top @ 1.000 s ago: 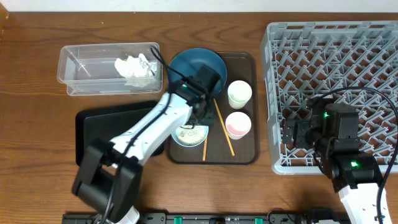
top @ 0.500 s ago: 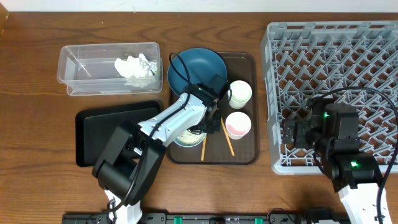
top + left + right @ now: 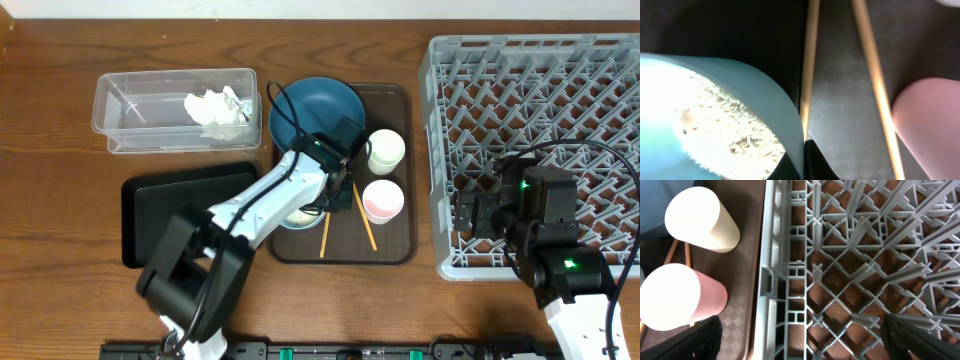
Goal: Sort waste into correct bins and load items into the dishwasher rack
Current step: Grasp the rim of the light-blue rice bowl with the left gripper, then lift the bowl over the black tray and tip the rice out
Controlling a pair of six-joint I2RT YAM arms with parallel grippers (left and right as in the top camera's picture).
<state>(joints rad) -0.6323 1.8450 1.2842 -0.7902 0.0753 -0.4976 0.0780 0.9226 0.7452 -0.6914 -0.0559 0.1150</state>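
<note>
The tub (image 3: 130, 125) held the napkin (image 3: 218, 108); the bowl (image 3: 755, 95) held rice (image 3: 730, 125) and sat on the brown tray (image 3: 395, 245) beside the chopsticks (image 3: 809, 60); the left gripper's (image 3: 801, 162) jaws were clamped on the bowl's rim; the right gripper's (image 3: 812, 345) jaws stood wide apart above the rack's (image 3: 790, 280) edge, holding nothing.

Even light is falling from above on the surface (image 3: 60, 90), leaving faint shadows. In the left wrist view rice (image 3: 715, 117) is glaring white, chopsticks (image 3: 810, 60) blurring.
</note>
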